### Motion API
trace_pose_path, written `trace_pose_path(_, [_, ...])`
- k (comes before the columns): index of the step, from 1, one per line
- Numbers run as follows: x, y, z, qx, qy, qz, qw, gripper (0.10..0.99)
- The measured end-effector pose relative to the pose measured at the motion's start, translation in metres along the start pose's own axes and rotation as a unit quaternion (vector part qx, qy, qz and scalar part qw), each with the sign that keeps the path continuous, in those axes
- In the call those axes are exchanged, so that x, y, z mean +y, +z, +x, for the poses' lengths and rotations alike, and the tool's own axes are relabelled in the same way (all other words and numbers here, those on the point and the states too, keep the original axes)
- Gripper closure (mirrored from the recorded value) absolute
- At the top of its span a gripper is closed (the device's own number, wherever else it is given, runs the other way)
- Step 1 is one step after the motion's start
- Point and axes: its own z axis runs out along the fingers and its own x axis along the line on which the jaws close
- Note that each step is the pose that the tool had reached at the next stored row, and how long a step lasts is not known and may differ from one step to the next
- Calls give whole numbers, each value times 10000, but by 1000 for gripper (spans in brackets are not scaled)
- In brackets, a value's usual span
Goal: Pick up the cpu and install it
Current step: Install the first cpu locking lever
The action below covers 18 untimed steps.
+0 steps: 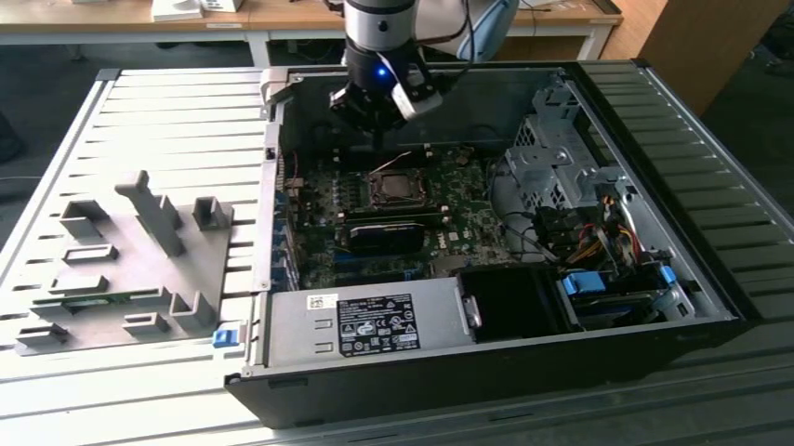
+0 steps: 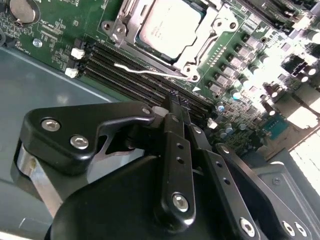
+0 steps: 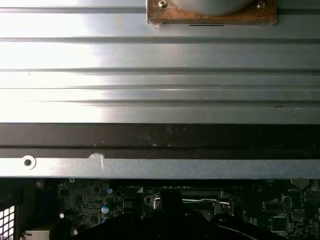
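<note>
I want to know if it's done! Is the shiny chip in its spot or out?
In. The cpu lies flat inside the socket frame on the motherboard.

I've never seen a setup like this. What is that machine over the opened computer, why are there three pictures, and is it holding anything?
It is a robot arm with a pincer at its end, reaching into an open computer case that lies on a slatted metal table. The exterior view comes from a camera standing off the arm. Both wrist views come from cameras riding on the arm, so they look down past the pincer. In the second wrist view its black fingers meet with nothing between them. Beyond them on the green circuit board sits the cpu, a silvery square chip already lying in its metal-framed socket. A grey holder tray lies beside the case.
</note>
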Motion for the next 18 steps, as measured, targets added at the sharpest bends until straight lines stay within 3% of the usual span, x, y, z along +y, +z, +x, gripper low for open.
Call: trace_pose_path(18, [-8, 124, -151, 0, -4, 17, 10000, 980])
